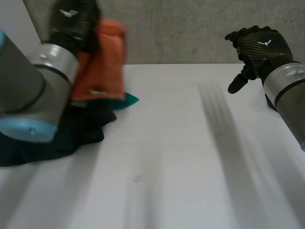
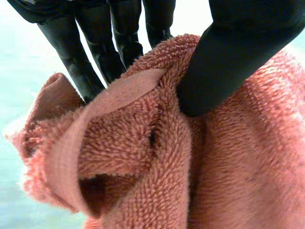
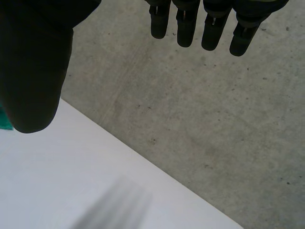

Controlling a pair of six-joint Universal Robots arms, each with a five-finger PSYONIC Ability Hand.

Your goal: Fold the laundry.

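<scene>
left hand [image 2: 228,57] pinches an orange towel [image 2: 157,157] between thumb and fingers, held above dark clothes [image 1: 71,136] on the table [image 1: 190,171]; right hand [image 1: 257,45] loose, fingers straight, empty.

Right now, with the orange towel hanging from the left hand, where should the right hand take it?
Probably its lower edge, from the robot's right: the orange towel hangs bunched from the left hand, its bottom loose, and the open right hand is on that side.
</scene>
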